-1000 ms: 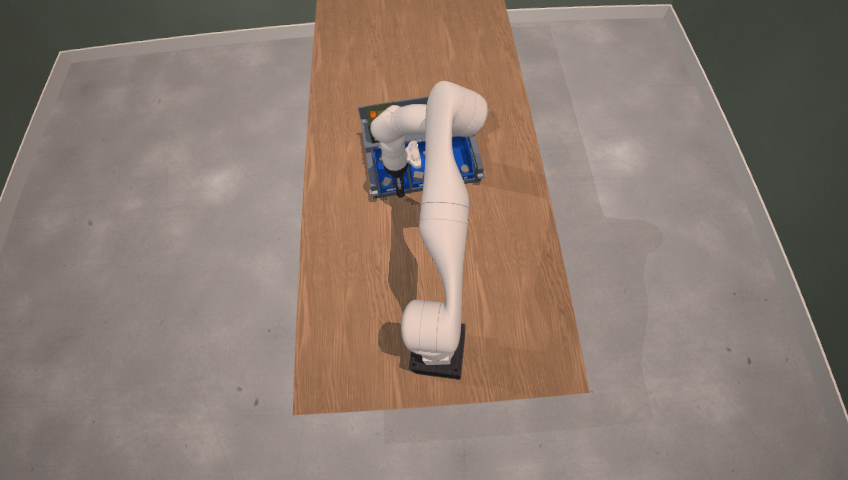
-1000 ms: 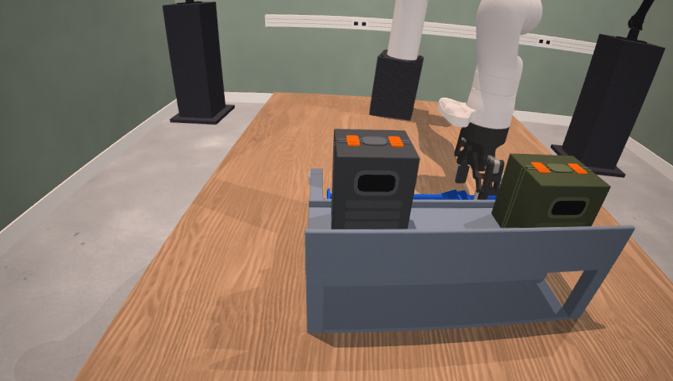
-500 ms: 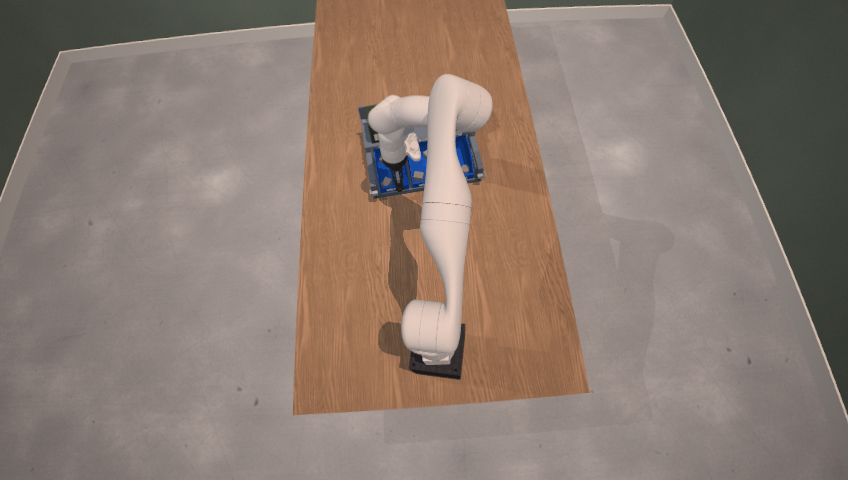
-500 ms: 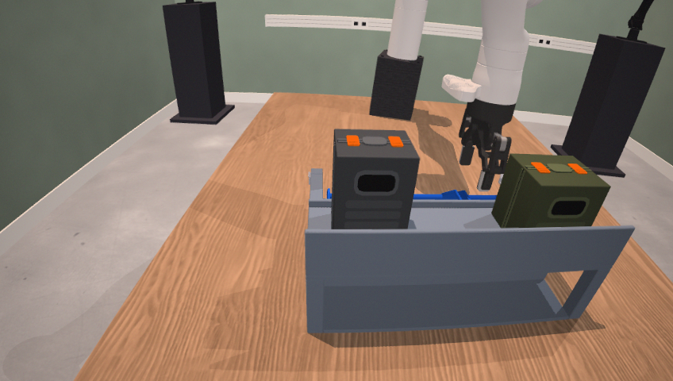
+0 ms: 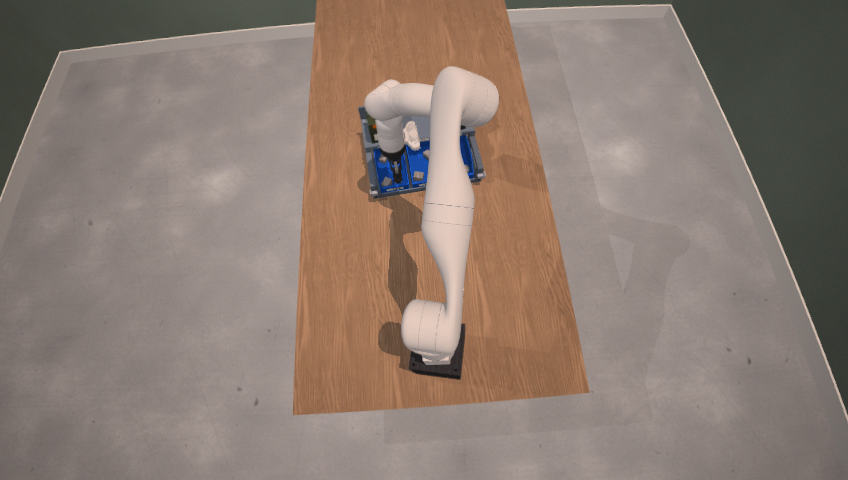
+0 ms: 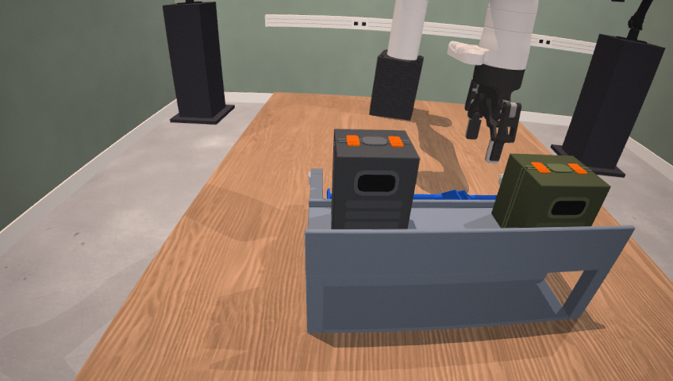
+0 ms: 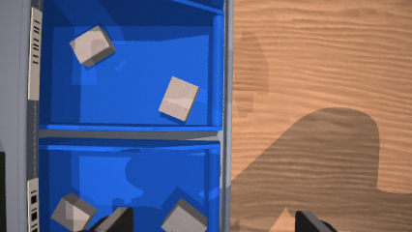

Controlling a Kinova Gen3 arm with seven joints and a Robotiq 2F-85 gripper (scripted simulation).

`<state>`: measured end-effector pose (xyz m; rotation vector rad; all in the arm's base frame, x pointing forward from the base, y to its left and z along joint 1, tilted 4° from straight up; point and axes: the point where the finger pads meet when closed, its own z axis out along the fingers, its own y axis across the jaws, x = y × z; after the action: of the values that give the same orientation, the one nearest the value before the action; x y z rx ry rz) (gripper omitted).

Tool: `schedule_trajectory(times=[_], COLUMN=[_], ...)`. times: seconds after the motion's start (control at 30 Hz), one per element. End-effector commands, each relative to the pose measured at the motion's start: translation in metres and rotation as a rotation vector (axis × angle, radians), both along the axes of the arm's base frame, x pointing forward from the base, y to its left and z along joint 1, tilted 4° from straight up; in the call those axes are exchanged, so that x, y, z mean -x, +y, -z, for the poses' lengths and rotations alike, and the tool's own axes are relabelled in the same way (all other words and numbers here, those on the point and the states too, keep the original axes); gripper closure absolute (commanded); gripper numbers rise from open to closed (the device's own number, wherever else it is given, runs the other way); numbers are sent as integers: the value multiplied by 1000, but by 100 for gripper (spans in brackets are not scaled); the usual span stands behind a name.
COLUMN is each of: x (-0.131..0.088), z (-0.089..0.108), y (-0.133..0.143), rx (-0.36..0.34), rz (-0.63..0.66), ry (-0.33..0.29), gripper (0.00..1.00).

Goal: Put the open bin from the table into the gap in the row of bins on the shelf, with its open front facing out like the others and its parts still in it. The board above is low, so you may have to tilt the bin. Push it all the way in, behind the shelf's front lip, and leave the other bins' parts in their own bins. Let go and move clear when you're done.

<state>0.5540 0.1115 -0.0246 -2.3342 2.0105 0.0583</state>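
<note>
Top view: the likely task bin, a blue open-front parts bin (image 5: 379,178) (image 6: 481,197) (image 7: 102,169), sits in the shelf (image 5: 367,160) (image 6: 448,255) (image 7: 14,72) midway across the desk's (image 5: 357,356) (image 6: 189,282) (image 7: 314,72) width. My gripper (image 5: 397,177) (image 6: 482,144) (image 7: 215,222) is spread, empty; I judge placing done, retreat next.

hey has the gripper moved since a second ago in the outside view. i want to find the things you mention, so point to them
Yes. The gripper (image 5: 397,180) (image 6: 481,144) has risen: its fingertips were down by the green case (image 6: 550,193)'s top left side and now stand above its top edge.
</note>
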Motion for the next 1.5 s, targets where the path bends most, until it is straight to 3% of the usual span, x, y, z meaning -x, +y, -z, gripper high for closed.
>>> schedule_trajectory(times=[0.0,0.2,0.37,1.47], x=[-1,-1,-1,-1], z=[-3,-3,-16,-4], y=[-1,-1,-2,-2], rx=[2,2,2,2], rz=[1,1,1,1], ry=[-2,-2,-2,-2], gripper=[0,0,0,0])
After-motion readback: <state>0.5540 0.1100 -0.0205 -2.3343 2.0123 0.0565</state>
